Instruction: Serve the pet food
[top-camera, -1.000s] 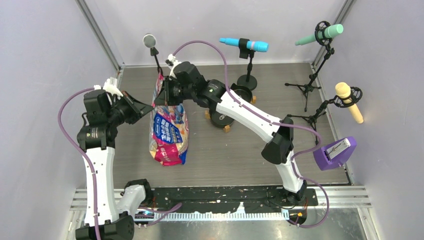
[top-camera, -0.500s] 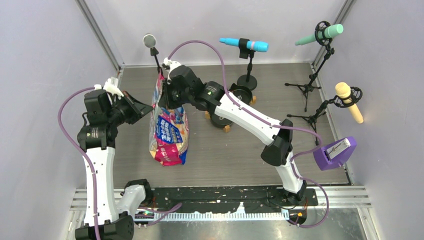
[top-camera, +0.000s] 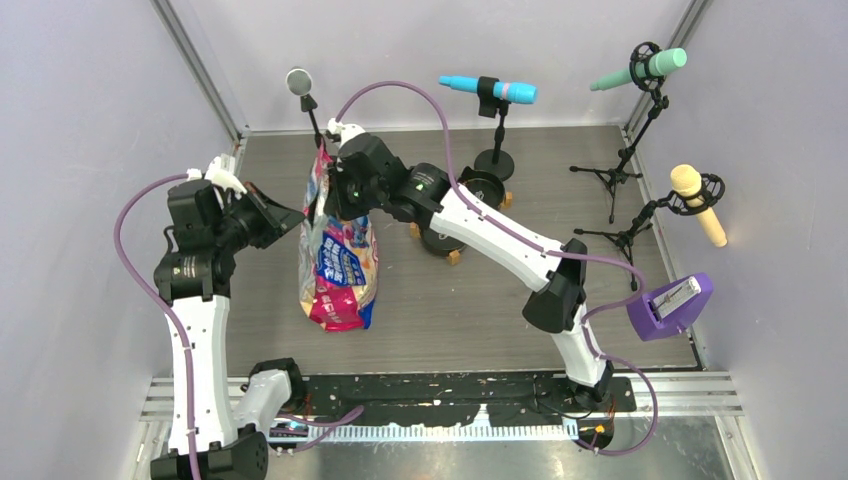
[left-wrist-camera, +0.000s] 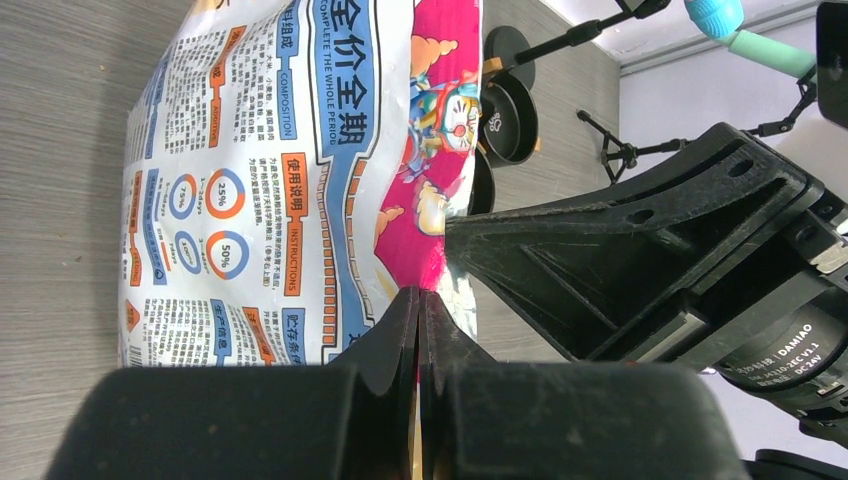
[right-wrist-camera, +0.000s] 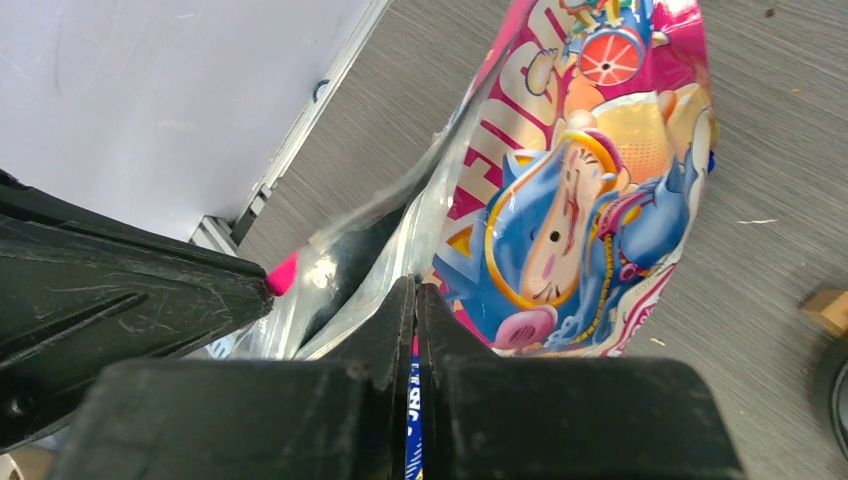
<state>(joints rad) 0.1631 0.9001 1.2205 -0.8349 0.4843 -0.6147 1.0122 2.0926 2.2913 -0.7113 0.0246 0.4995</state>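
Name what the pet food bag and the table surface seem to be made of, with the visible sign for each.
Pet food bag: thin plastic film, glossy print outside, silvery inside at the opened mouth, perhaps foil-lined; it creases and reflects light.
Table surface: grey wood-grain board, matt; it shows fine parallel streaks, but whether it is real wood or laminate cannot be told.

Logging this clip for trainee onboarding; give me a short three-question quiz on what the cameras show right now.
1. True or false: the left gripper and right gripper are each shut on the pet food bag at its top edge.
2. From above, the black bowls sit on the bag's: A left, B right, C near side.
3. What colour is the device at the table edge on the right?
Key: 1 true; 2 B; 3 purple.
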